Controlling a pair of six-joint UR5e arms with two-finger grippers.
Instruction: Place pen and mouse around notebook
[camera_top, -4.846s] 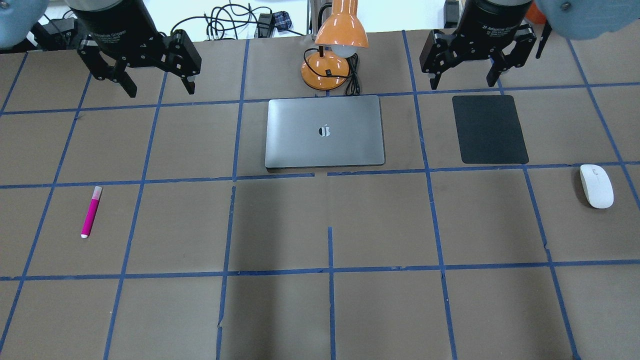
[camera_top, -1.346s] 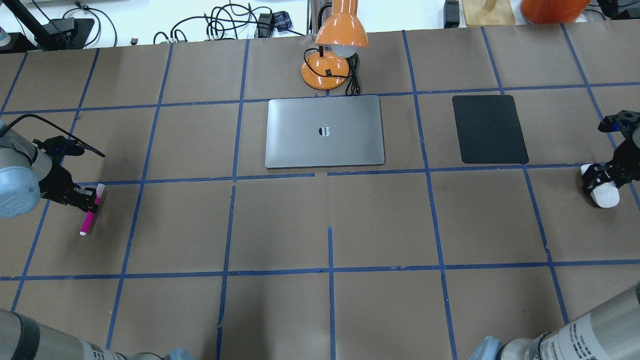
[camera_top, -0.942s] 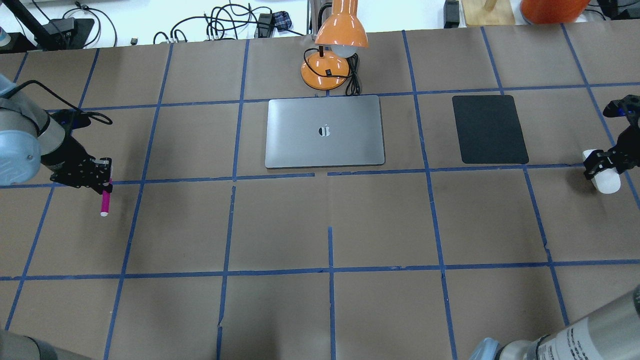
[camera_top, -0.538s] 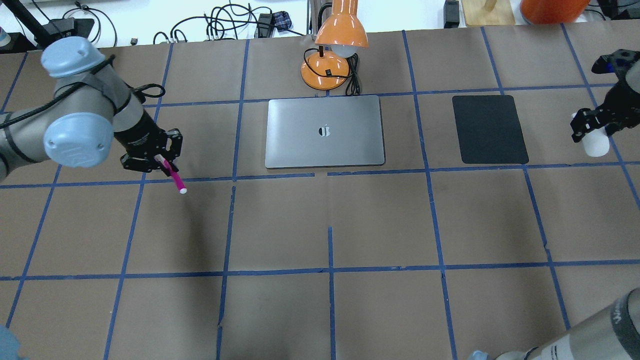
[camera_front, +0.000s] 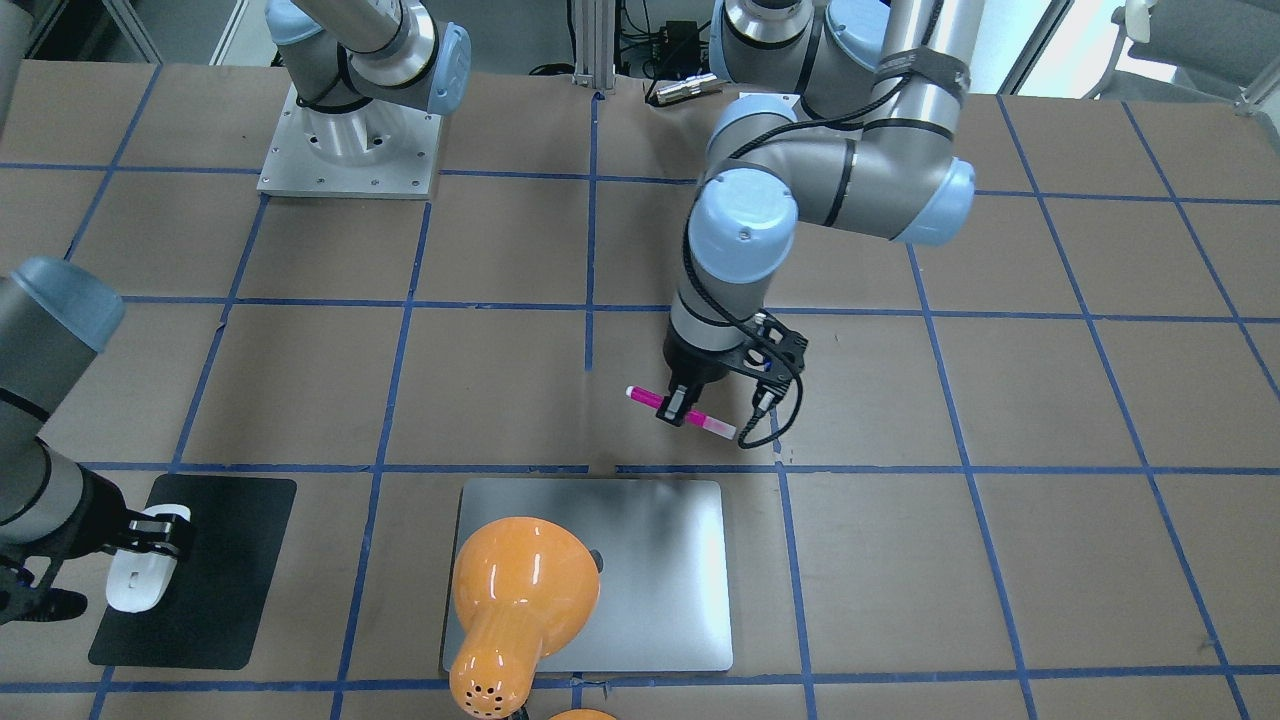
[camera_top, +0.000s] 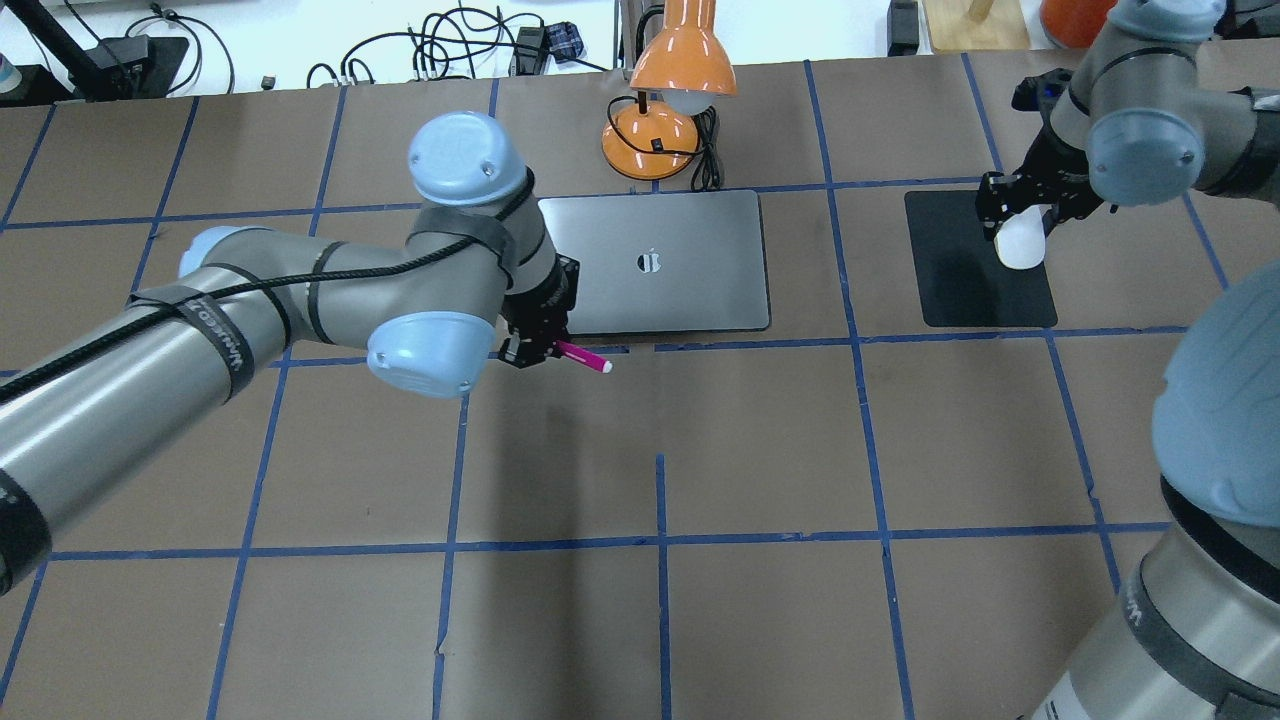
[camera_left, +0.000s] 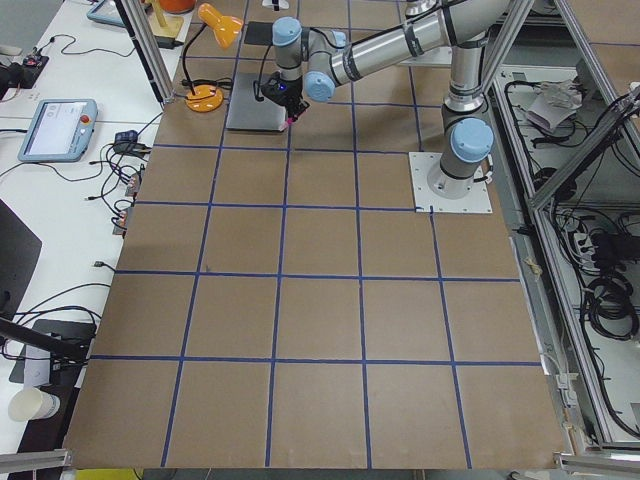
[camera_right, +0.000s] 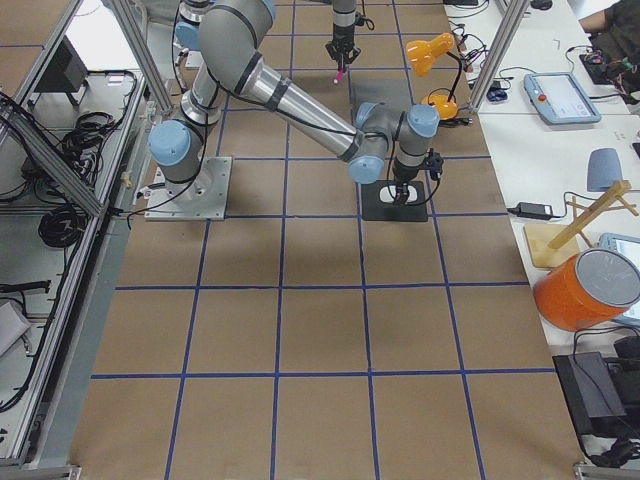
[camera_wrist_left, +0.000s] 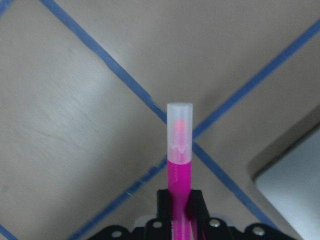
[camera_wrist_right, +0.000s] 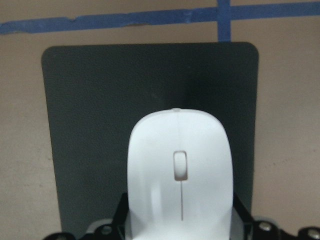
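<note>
The left claw (camera_front: 680, 410) is clenched on the pen (camera_front: 645, 397), gripping it about mid-length, and the right claw (camera_front: 150, 532) is clamped on the mouse (camera_front: 130, 590), pinching its rear end from both sides.

From where I stand, the counter (camera_front: 1000, 400) is a broad brown surface crossed by a grid of blue tape lines. The notebook (camera_front: 660, 580) lies flat and closed on it toward the side away from the robot, silver lid up, and everything else sits around it.

The black mat (camera_front: 240, 580) lies flat on the counter, well apart from the notebook on the robot's right, level with it. The orange lamp (camera_front: 522, 585) stands just beyond the notebook's far edge, and its shade leans in over that edge.

The mouse is over the mat, toward the mat's edge farthest from the notebook, with its long axis running along the mat's length. The wrist view shows its scroll wheel facing up and the mat spread beneath it. It is not resting on the mat but held just above it.

The pen is just off the notebook's near edge, close to the corner on the robot's left. It lies roughly level and parallel to that edge, with its pale cap pointing away from the middle of the edge. It does not touch the counter.
</note>
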